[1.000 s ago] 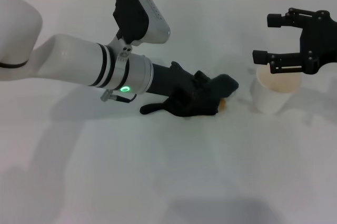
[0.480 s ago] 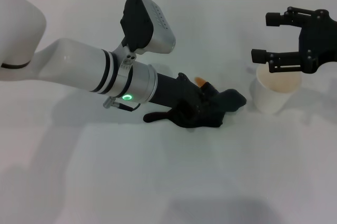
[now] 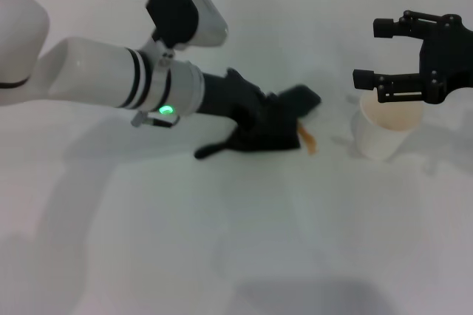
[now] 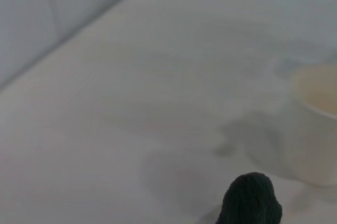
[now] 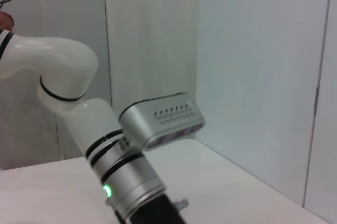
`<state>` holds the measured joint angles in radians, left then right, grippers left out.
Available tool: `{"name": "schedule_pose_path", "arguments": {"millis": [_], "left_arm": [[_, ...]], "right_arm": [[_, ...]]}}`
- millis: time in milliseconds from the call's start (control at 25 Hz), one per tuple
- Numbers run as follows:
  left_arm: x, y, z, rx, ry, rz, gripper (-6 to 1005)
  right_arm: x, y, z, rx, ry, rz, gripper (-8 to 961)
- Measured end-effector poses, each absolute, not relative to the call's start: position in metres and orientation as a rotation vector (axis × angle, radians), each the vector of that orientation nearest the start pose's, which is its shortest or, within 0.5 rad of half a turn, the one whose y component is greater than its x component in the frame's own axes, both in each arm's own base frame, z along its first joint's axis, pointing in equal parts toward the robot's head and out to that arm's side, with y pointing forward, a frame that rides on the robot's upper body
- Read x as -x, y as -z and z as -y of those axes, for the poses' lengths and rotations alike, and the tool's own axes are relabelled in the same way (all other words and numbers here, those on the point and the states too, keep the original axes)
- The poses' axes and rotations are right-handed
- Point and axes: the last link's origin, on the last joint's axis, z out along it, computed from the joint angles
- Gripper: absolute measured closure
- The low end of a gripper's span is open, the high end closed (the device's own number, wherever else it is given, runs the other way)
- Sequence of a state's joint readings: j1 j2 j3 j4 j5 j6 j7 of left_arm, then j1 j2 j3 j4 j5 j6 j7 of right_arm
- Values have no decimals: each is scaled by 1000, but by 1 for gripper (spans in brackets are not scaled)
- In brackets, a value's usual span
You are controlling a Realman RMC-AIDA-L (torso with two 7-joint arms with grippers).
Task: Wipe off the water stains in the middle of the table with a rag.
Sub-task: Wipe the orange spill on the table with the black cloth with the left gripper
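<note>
On the white table my left gripper is shut on the dark rag and presses it flat against the surface. The rag's thin tail trails toward my body. An orange curved streak, the water stains, shows just past the rag's edge on the cup side. In the left wrist view only a rounded bit of the rag shows. My right gripper hangs open above the cup, holding nothing.
A translucent white cup with a pale orange inside stands right of the stain, also in the left wrist view as the cup. The right wrist view shows my left arm and a white wall behind.
My left gripper has dragged the rag back to the left and a little farther from me, away from the cup. The orange streak now lies uncovered at the rag's right edge. The right arm stayed still.
</note>
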<state>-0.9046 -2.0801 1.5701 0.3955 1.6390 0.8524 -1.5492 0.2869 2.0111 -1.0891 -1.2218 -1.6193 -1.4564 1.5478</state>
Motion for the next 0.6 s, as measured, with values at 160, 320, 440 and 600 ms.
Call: {"name": "schedule_pose_path", "arguments": {"millis": [160, 320, 440, 600], "left_arm": [[173, 109, -408, 2795, 123, 384, 931], [172, 105, -415, 2759, 118, 357, 931], [171, 104, -418, 2740, 112, 337, 931], [171, 105, -421, 2713, 98, 303, 931]], "right_arm": [[-213, -69, -326, 2618, -676, -254, 83], [-214, -69, -325, 2616, -675, -258, 84], [-215, -70, -325, 2613, -675, -260, 84], [-215, -71, -324, 2612, -674, -257, 84]]}}
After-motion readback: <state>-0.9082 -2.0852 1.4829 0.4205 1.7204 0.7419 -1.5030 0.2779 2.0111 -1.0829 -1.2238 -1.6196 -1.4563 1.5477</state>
